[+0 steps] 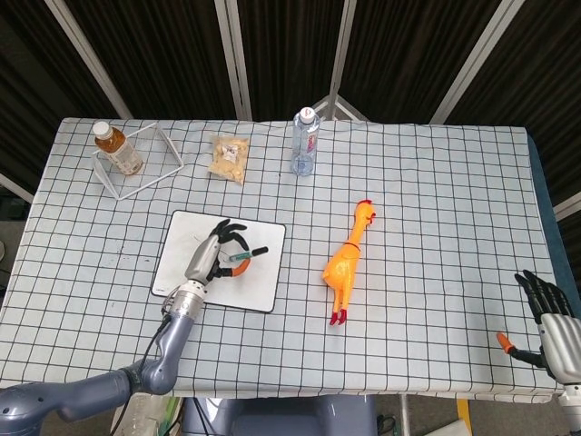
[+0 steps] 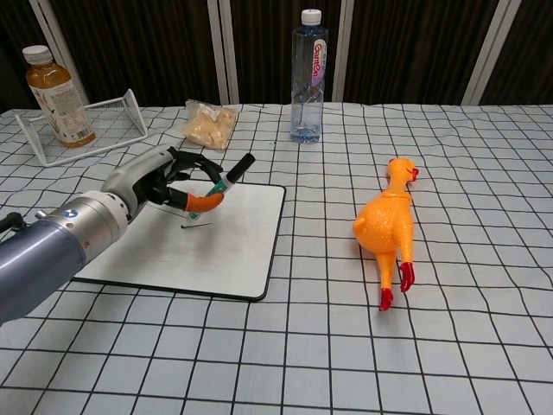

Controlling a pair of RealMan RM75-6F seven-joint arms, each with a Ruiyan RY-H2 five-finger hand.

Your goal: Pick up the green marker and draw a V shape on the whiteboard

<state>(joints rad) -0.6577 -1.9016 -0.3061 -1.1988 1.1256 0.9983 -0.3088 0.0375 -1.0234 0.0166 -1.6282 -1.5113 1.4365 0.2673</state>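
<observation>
The drawing step is judged under way, the green marker (image 2: 218, 188) being pinched in the curled fingers (image 2: 192, 163) of the left hand (image 2: 151, 178), tip down at the whiteboard (image 2: 233, 251); a steady angled stroke is called for next; the right hand (image 1: 547, 320) is seen spread, holding nothing.

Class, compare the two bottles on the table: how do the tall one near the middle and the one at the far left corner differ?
The water bottle is clear, the tea bottle holds amber liquid. The water bottle is the taller. The water bottle stands free on the tablecloth; the tea bottle stands at a white wire rack. Both are upright with pale caps.
</observation>
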